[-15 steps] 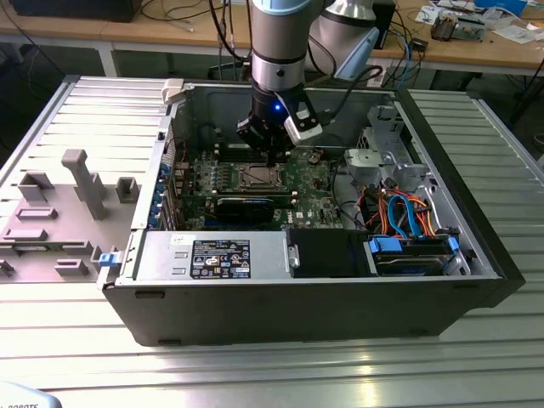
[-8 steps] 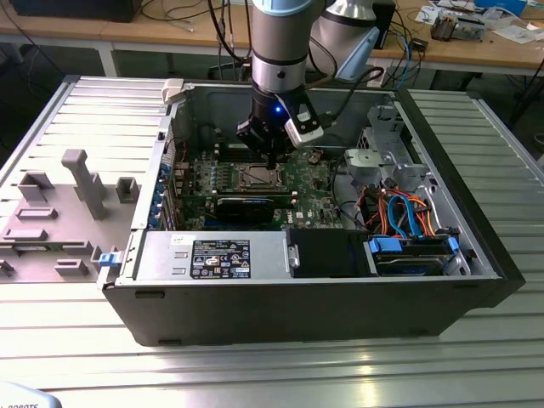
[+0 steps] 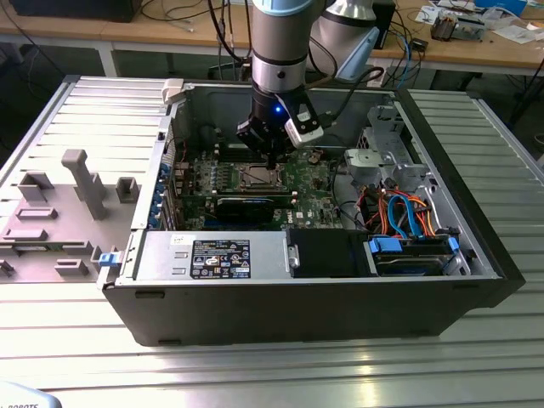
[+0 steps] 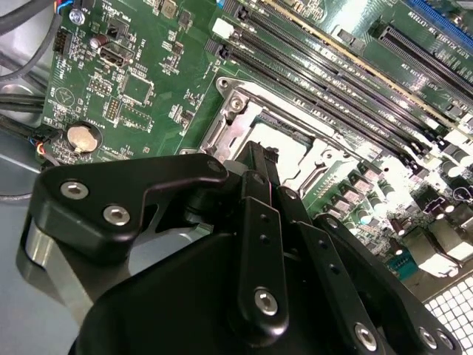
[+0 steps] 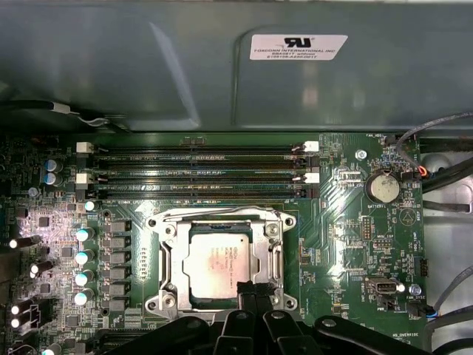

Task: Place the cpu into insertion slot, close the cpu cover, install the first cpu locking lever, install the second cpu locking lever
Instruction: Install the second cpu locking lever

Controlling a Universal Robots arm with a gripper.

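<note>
One gripper [image 5: 247, 290], fingers pressed together, sits at three o'clock of the cpu [image 5: 219, 265] seated under the closed cpu cover [image 5: 171, 260] (levers look unlatched), so a sideways nudge could scrape it.

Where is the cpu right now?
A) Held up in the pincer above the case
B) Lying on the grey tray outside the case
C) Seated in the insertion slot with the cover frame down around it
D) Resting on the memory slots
C: in the first wrist view the cpu lies flat inside the insertion slot, with the cpu cover framing it and the pincer at its edge.
</note>
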